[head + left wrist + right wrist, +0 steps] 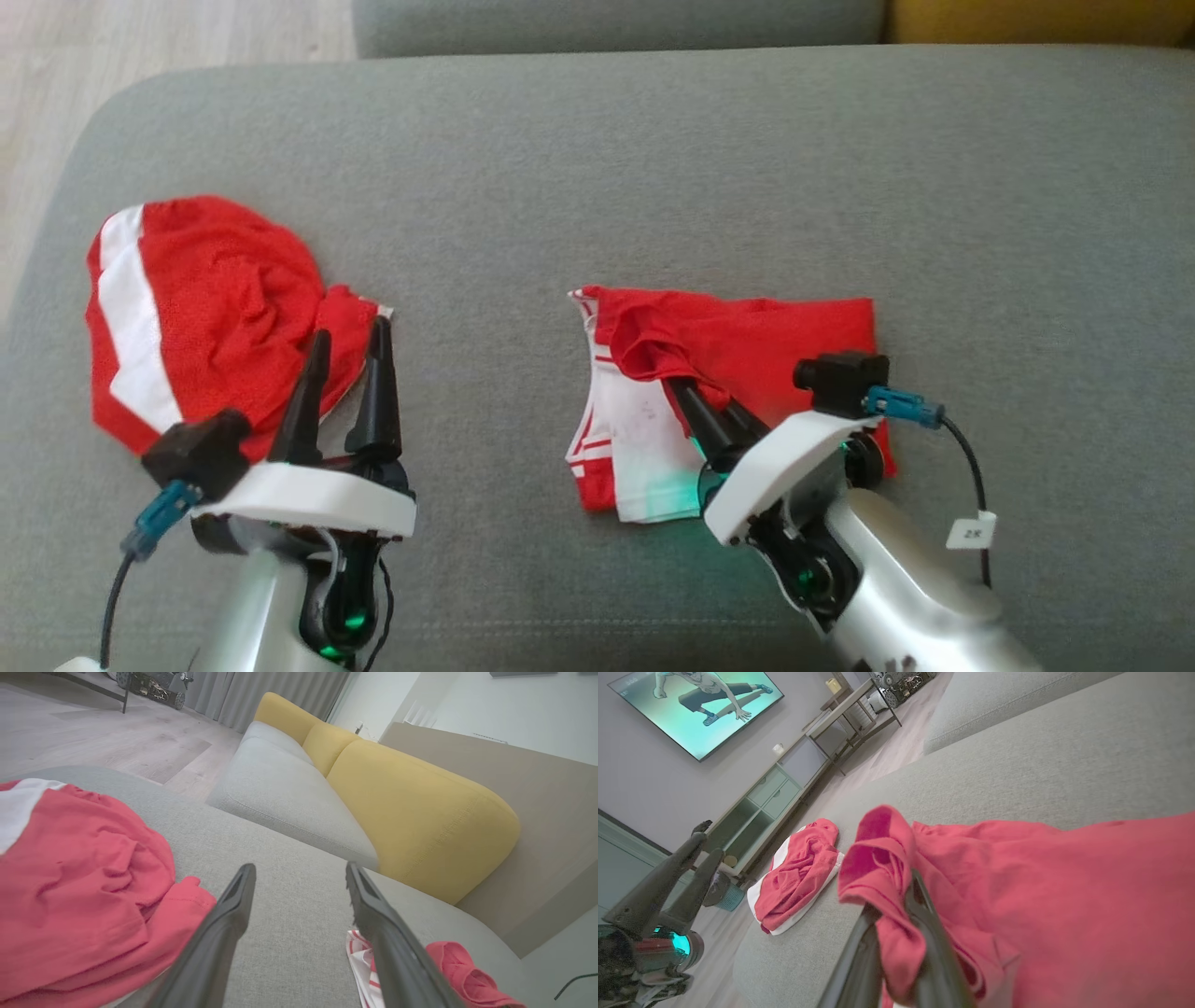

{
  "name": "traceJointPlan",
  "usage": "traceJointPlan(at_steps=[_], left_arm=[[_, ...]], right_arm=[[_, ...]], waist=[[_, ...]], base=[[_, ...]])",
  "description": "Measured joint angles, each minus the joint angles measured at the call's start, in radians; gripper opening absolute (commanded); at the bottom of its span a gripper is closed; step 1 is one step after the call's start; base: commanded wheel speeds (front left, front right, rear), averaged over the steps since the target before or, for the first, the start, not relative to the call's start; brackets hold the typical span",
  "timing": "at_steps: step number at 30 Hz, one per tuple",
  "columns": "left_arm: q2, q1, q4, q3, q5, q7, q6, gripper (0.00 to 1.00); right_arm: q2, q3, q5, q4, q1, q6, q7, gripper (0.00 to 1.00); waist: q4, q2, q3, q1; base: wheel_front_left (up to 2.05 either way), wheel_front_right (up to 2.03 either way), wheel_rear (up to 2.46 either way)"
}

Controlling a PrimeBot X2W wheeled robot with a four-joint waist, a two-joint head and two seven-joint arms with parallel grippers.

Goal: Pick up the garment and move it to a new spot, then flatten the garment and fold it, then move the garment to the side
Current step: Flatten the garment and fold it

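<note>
Your right gripper has its jaws pressed together on a bunched fold of the garment, pinching the red cloth at the garment's upper left part. In the right wrist view the fold sits between the fingers and hides the left one's tip. The rest of the garment lies flat on the grey cushion, a little right of its middle and nearer the front edge, with red cloth on top and a white, red-striped layer showing along its left side.

Your left gripper stands with its jaws spread wide and nothing between them, the fingers pointing toward the cushion's far edge. It sits just beside the right-hand edge of a crumpled red cloth with a white band, which lies near the cushion's left edge, well apart from the garment. You cannot tell whether the nearer finger touches that cloth.

Beyond the cushion's far edge, the left wrist view shows a grey sofa seat with yellow back cushions
</note>
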Motion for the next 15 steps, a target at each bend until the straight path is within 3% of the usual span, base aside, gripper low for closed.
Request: traceJointPlan(at_steps=[8,9,10,15], left_arm=[[0.0,-0.008,0.005,0.0,-0.004,0.0,-0.001,1.0],[0.0,-0.008,0.005,0.0,-0.006,0.0,-0.001,1.0],[0.0,-0.008,0.005,0.001,-0.009,0.0,-0.001,1.0],[0.0,-0.008,0.01,0.005,-0.013,0.0,-0.001,1.0]], right_arm=[[-0.001,0.062,0.027,0.138,-0.093,0.0,-0.101,0.0],[-0.001,0.071,0.039,0.153,-0.099,0.0,-0.103,0.36],[-0.001,0.082,0.049,0.166,-0.103,0.0,-0.11,1.0],[-0.001,0.146,0.078,0.189,-0.121,0.0,-0.126,1.0]], waist=[[0.033,0.0,0.022,0.0],[0.035,0.0,0.024,0.0],[0.036,0.0,0.026,0.0],[0.029,0.0,0.02,0.0]], base=[[0.0,0.0,0.0],[0.0,0.0,0.0],[0.0,0.0,0.0],[0.0,0.0,0.0]])
